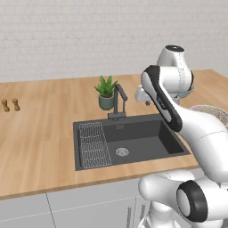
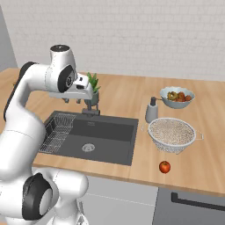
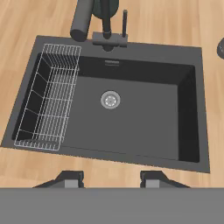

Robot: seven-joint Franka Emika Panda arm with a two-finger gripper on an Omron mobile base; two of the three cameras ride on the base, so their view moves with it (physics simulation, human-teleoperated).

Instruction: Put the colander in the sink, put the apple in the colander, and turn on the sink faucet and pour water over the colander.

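The two-finger end effector (image 3: 111, 178) hangs above the large dark grey rectangular sink (image 3: 144, 127), its dark tips spread apart at the bottom of the hand view with nothing between them. The round silvery-white wire-mesh colander (image 2: 171, 134) sits on the wooden bench (image 2: 193, 162) at centre right of the right base view, beside the sink. The small red apple (image 2: 165, 166) lies on the bench just below it. The slim dark grey faucet (image 1: 118, 101) stands at the sink's upper edge.
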